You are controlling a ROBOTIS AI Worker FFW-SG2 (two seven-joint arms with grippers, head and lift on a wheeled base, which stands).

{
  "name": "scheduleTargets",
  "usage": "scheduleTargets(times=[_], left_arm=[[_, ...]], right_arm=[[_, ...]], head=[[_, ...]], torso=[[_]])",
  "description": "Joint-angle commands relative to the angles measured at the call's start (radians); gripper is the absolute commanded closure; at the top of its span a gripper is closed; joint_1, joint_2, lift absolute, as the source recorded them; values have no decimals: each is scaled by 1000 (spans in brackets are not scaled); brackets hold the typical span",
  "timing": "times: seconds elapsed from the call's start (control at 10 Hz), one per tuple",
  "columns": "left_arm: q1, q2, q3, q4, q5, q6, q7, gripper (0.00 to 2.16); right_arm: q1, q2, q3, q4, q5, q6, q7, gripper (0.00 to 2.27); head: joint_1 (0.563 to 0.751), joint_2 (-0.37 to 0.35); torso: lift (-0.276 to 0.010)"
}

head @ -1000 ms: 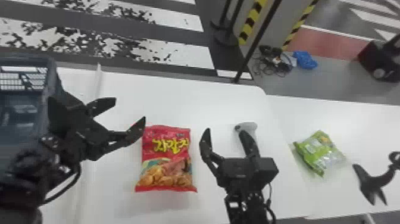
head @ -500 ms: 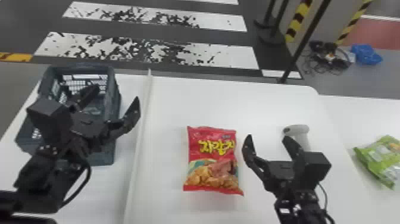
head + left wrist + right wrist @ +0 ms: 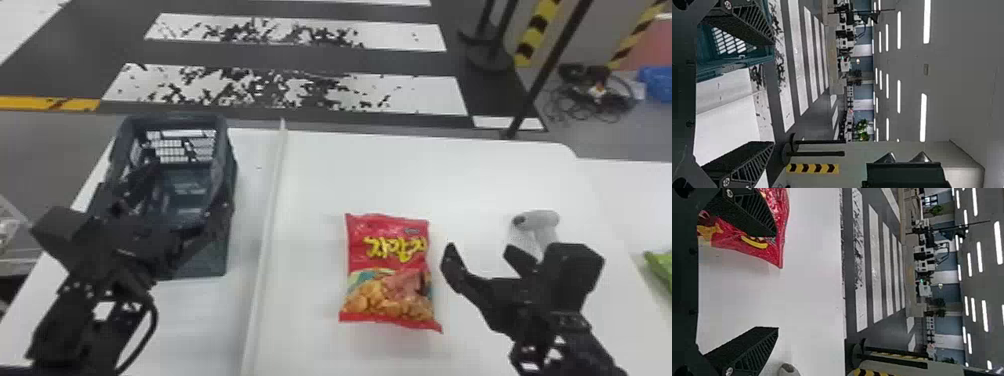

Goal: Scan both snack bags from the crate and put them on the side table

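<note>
Red bag point(image 3: 390, 270) lay just left of the right jaws point(image 3: 777, 280)

The red bag lay flat on the main tabletop point(image 3: 310, 175), its long axis running away from the robot. The right arm was nearer; its jaws stood wide apart with nothing between them, the bag beyond their left finger. A grasp would probably have called for a shift left, to bring both fingers around its width.

The bag was plump, glossy and red, with yellow lettering and pictured snacks toward its near end; its seams looked thin and crimped. It would likely have given under a squeeze.

The left jaws point(image 3: 774, 92), spread and holding nothing, were over the crate point(image 3: 172, 117). The green bag point(image 3: 662, 267) lay off to the right, on the side table point(image 3: 630, 185).
</note>
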Motion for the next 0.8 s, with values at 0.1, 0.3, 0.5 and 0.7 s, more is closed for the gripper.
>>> scheduleTargets(times=[0.1,0.3,0.5,0.7], left_arm=[[23,-4,14,-2,7,-1,-1,93],[26,-5,14,-1,6,-1,-6,97],[32,-5,14,5,7,-10,-10,97],[32,-5,12,8,7,-10,-13,97]], right_arm=[[5,1,-99,-112,-194,403,62,87],[-21,26,-196,-135,-332,661,152,87],[-60,43,-252,-111,-404,793,184,87],[-112,46,-281,-36,-453,876,213,87]], head=[[695,-8],[695,21],[695,48],[695,56]], torso=[[-87],[-87],[-87],[-87]])
